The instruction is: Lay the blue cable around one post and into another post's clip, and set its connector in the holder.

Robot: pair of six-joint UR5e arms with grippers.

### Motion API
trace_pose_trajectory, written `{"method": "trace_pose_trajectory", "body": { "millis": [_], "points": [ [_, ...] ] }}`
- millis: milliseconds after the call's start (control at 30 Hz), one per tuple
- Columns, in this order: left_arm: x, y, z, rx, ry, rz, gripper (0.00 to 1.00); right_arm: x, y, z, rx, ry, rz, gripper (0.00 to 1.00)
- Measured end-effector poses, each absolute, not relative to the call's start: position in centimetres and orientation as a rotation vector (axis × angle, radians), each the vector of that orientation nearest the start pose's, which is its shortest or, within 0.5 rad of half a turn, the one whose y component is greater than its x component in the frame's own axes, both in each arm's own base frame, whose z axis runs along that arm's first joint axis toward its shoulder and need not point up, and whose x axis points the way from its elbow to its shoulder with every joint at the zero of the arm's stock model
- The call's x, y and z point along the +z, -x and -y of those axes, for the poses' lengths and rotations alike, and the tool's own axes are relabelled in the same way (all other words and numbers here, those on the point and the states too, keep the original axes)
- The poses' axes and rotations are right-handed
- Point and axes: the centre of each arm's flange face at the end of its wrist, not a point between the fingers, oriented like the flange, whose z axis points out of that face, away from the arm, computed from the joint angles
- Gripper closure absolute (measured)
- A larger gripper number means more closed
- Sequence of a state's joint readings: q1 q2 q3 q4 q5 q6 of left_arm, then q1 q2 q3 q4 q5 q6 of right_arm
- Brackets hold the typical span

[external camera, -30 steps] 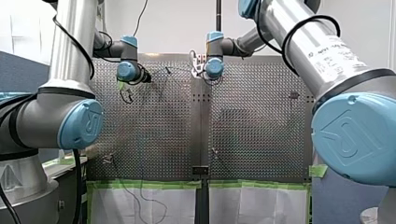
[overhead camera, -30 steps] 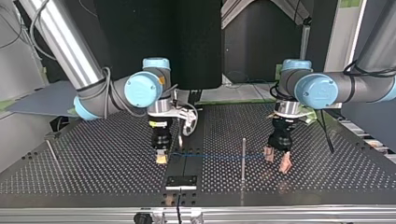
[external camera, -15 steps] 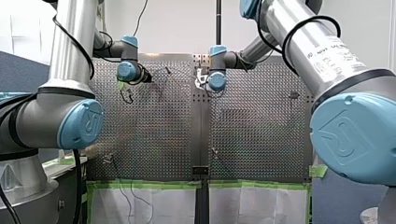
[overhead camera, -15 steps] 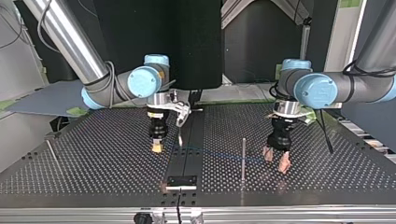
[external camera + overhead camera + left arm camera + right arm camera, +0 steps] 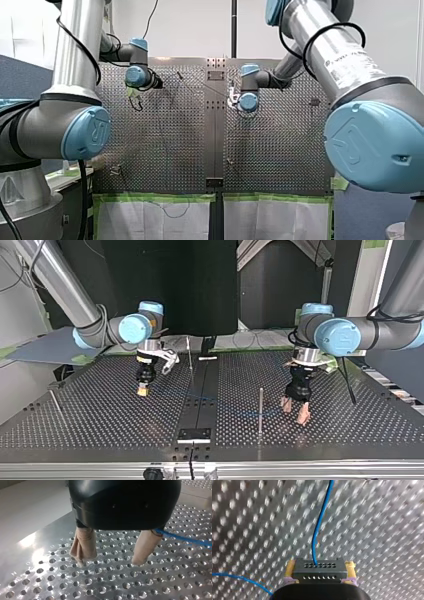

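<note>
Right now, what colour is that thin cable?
Blue: the cable shows clearest in the right wrist view.

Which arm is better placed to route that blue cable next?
Probably the right arm: its jaws are shut on the connector, with the blue cable trailing from it. The left arm has its jaws open, holding nothing; the cable only passes beside one finger.
</note>
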State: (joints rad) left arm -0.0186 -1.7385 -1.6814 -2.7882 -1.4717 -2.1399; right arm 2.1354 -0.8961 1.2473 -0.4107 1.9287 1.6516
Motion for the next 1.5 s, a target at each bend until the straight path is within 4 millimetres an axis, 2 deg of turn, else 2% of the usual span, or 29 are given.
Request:
{"method": "trace_pose_trajectory", "body": {
  "millis": [100, 167, 300, 400, 533, 767, 967, 1167, 1500],
  "points": [
    [38.2, -55.2, 15.4, -0.547, 0.335, -1.484, 0.0, 25.0, -45.8, 57.7, 1.445, -1.268, 1.159, 1.0],
    [38.2, -55.1, 15.4, -0.548, 0.335, -1.484, 0.0, 23.2, -45.1, 58.1, 1.434, -1.278, 1.165, 1.0],
    [38.2, -55.1, 15.4, -0.549, 0.334, -1.485, 0.0, 19.0, -45.0, 57.5, 1.415, -1.323, 1.173, 1.0],
    [38.1, -55.1, 15.4, -0.549, 0.333, -1.484, 0.0, 15.9, -45.5, 56.4, 1.398, -1.356, 1.179, 1.0],
    [38.1, -55.1, 15.4, -0.549, 0.333, -1.484, 0.0, 11.9, -46.5, 54.1, 1.372, -1.394, 1.19, 1.0],
    [38.2, -55.1, 15.4, -0.549, 0.333, -1.483, 0.0, 4.3, -48.2, 48.5, 1.312, -1.457, 1.215, 1.0],
    [38.2, -55.2, 15.3, -0.552, 0.334, -1.482, 0.0, -0.9, -48.6, 43.9, 1.27, -1.493, 1.235, 1.0],
    [38.2, -55.3, 15.2, -0.554, 0.334, -1.48, 0.0, -2.9, -46.6, 42.4, 1.225, -1.447, 1.273, 1.0],
    [38.2, -55.3, 15.1, -0.556, 0.338, -1.48, 0.0, -4.7, -42.2, 42.2, 1.144, -1.36, 1.318, 1.0]
  ]
}}
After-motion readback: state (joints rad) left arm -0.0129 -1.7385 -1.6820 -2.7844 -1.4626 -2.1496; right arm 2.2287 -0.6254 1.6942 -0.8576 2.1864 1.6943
